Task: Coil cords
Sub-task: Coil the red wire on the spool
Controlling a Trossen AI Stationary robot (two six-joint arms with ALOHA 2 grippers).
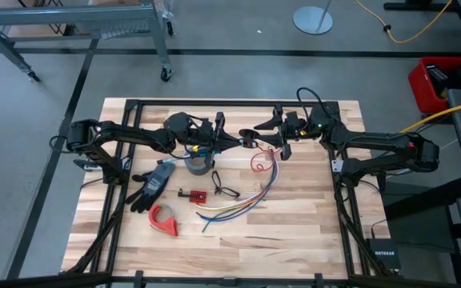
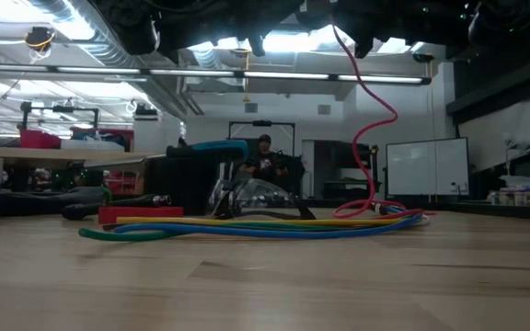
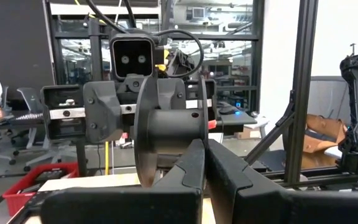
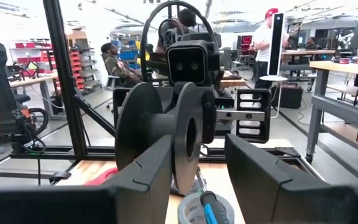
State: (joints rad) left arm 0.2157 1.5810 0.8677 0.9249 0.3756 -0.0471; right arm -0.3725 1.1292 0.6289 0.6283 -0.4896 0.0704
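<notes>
Your table (image 1: 294, 232) was a pale wooden butcher-block top inside a black metal frame, standing on a grey floor. Both arms met above its far middle. Your left gripper (image 1: 232, 141) had its fingers pressed together, as the left wrist view showed, and a dark spool (image 3: 166, 127) sat at their tips. Your right gripper (image 1: 282, 141) faced it from the other side with its fingers (image 4: 148, 168) spread apart around that spool.

The red cord (image 1: 259, 162) hung from between the two grippers; in the low view it dropped in a wavy line and ended in a loose loop on the table just beside the multicoloured wire bundle (image 1: 238, 206). Nearer your left side lay a black glove (image 1: 152, 184), a roll of grey tape (image 1: 199, 165), a small red part (image 1: 192, 194), a pair of clear safety glasses with a black frame and a red tape dispenser (image 1: 165, 219).

Beyond the table the room was a bright workshop with ceiling lights, benches, red bins and a whiteboard (image 2: 428, 167). A person (image 2: 265, 161) sat in the distance behind the table.
</notes>
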